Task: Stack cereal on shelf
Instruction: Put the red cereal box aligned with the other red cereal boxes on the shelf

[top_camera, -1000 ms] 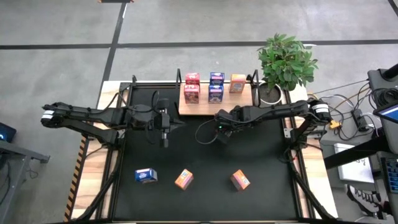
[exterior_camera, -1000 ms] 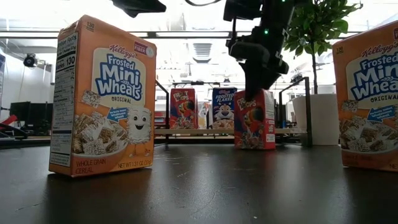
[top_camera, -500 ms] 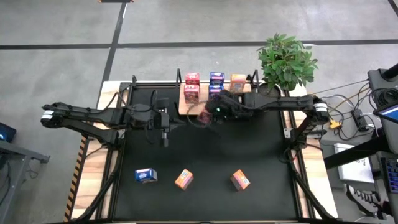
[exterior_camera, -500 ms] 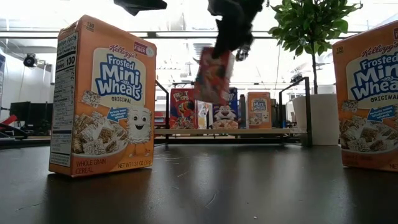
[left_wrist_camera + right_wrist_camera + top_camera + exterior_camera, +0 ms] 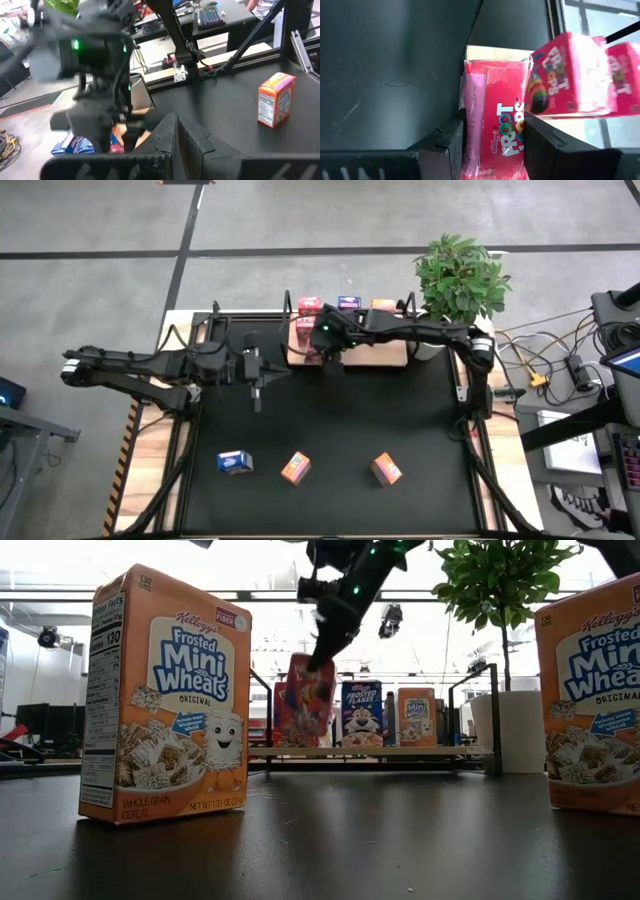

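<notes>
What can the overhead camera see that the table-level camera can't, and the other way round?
Only the high view shows the left gripper waiting over the black table, plus a blue box near the front edge.

Only the low view shows the printed fronts, such as the Frosted Flakes box on the shelf.

Both show the right gripper holding a red Froot Loops box by the shelf, and the potted plant.

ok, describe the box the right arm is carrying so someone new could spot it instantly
Start at the light-wood shelf at the table's far edge, beside the potted plant. At its left end the right end effector holds a red Froot Loops box in the air. Unlike the red boxes already standing on the shelf, it is pinched between dark fingers and hangs tilted, off the board.
</notes>
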`<state>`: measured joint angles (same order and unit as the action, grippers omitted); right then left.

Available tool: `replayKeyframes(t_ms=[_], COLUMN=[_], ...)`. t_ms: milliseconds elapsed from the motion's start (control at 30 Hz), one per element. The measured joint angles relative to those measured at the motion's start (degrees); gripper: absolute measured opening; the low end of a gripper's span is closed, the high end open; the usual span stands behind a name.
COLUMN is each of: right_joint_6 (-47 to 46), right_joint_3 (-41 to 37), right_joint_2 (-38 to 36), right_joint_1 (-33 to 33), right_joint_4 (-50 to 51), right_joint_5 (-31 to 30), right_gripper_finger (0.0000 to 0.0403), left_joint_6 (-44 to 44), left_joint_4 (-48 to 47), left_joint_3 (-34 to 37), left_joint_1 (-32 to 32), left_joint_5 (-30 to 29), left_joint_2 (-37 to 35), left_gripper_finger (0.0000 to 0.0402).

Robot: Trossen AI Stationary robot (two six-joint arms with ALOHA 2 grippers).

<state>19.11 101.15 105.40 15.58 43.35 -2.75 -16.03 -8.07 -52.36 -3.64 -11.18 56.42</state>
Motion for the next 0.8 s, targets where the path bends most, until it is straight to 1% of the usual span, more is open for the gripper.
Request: replayKeyframes(t_ms=[133,533,700,800], right_joint_6=[0.59,0.23,0.44,-0.07], right_joint_3=[1.01,1.02,1.25,2.88], right_joint_2=[1.74,1.67,0.97,0.15], right_joint_1=[1.14,2.60,2.70,2.70], right_joint_4=[0.69,0.66,1.22,2.49], right_joint_5=[0.79,1.29,1.27,1.27], right_gripper_finger=[0.0157,0.0225,0.0241,0.0245], left_joint_6=[-0.08,-1.22,-1.25,-1.27], left_joint_4=[-0.07,-0.03,-0.01,0.03], left_joint_3=[0.00,0.00,0.00,0.00], left_joint_1=[0.00,0.00,0.00,0.00], left_joint_5=[0.00,-0.02,-0.02,-0.02], left_joint_2=[0.02,0.03,0.03,0.03], left_gripper_finger=[0.0001,0.0001,0.0001,0.0001])
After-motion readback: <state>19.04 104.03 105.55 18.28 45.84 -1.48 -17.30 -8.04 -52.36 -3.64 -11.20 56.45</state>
